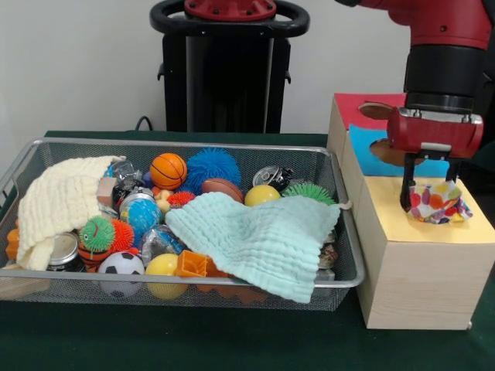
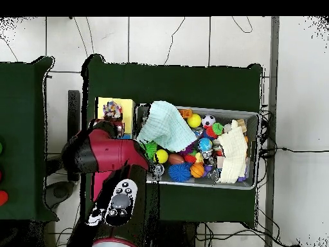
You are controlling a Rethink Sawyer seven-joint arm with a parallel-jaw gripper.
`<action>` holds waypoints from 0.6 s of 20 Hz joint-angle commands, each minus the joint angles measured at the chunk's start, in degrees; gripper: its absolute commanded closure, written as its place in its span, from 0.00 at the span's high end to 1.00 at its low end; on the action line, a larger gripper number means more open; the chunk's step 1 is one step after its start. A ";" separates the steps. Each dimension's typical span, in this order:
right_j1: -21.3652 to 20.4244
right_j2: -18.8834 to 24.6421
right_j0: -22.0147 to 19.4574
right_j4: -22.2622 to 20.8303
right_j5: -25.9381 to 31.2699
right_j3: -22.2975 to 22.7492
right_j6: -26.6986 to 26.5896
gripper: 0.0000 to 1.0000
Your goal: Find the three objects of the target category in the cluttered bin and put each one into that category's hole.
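Gripper (image 1: 430, 195) with fingers open over a spotted cupcake liner (image 1: 437, 202), resting on the yellow panel of the wooden box (image 1: 410, 270), right of the wire bin (image 1: 340, 232); no liner visibly posted; bin search remains.

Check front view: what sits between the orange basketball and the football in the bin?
A blue spiky ball sits between the basketball and the brown football, near the bin's far wall.

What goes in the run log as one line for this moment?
claw: over yellow box section | holding: nothing | bin: cluttered, mint cloth on top | stage: placing
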 commanded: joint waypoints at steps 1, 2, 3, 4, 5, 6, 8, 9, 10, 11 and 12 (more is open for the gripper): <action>-0.75 -2.13 -1.90 -4.31 15.24 5.76 1.38 1.00; -0.86 -2.04 -1.99 -4.34 15.44 5.80 1.54 1.00; -1.00 -2.13 -2.00 -4.46 15.71 5.79 1.56 1.00; -1.28 -2.18 -2.07 -4.62 16.14 5.71 1.51 1.00; -1.65 -2.15 -2.16 -4.94 16.58 5.71 1.35 1.00; -1.86 -1.99 -2.25 -5.19 16.91 5.66 1.37 1.00; -2.71 -1.82 -2.24 -5.54 17.68 5.70 1.58 1.00; -2.98 -1.89 -2.09 -5.76 17.92 5.50 1.78 1.00; -3.21 -1.64 -2.26 -5.97 18.42 5.44 1.80 1.00; -3.25 -1.25 -2.55 -6.21 18.76 5.36 1.78 1.00; -3.15 -1.08 -2.66 -6.48 18.62 5.28 1.97 1.00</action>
